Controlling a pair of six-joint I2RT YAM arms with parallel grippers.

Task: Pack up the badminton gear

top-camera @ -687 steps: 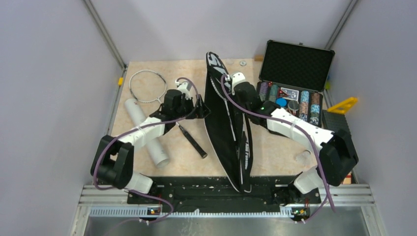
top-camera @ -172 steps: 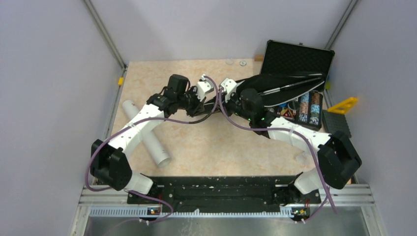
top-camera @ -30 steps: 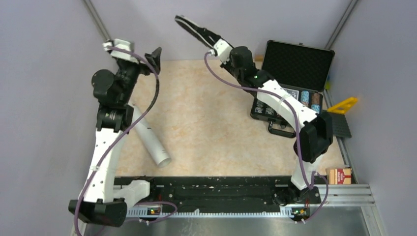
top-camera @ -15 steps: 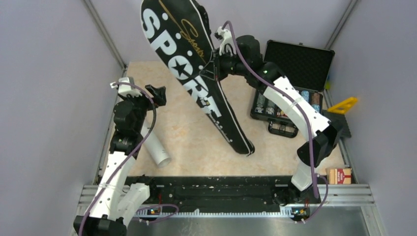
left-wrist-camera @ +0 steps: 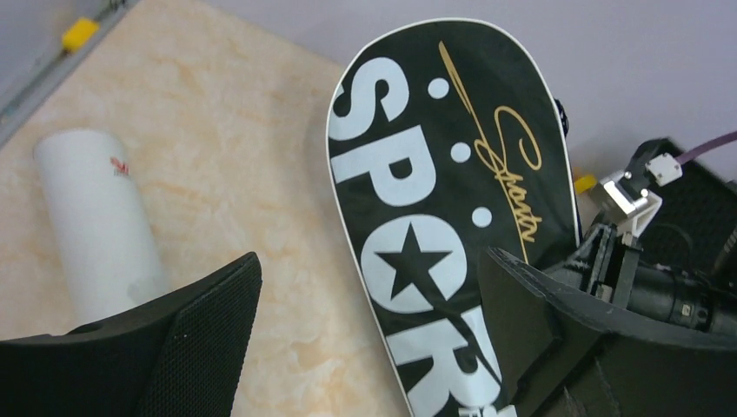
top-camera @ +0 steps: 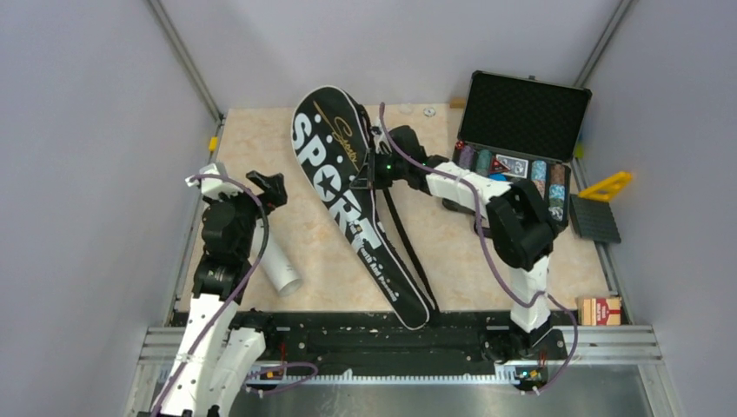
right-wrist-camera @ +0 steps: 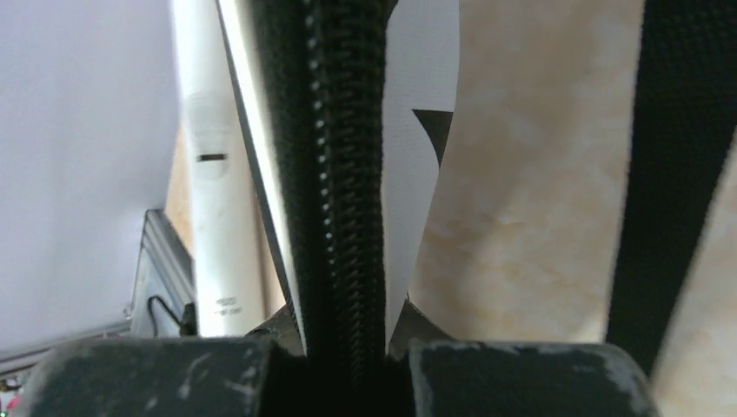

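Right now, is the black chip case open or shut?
Open: the chip case has its lid raised, foam lining and rows of chips showing.

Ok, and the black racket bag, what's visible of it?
Long black racket-shaped fabric bag, white piping, big white SPORT lettering with a star, gold script. It slants across the table, wide end far, narrow end by the arm bases. A black strap trails beside it. The right gripper is shut on its zipped edge.
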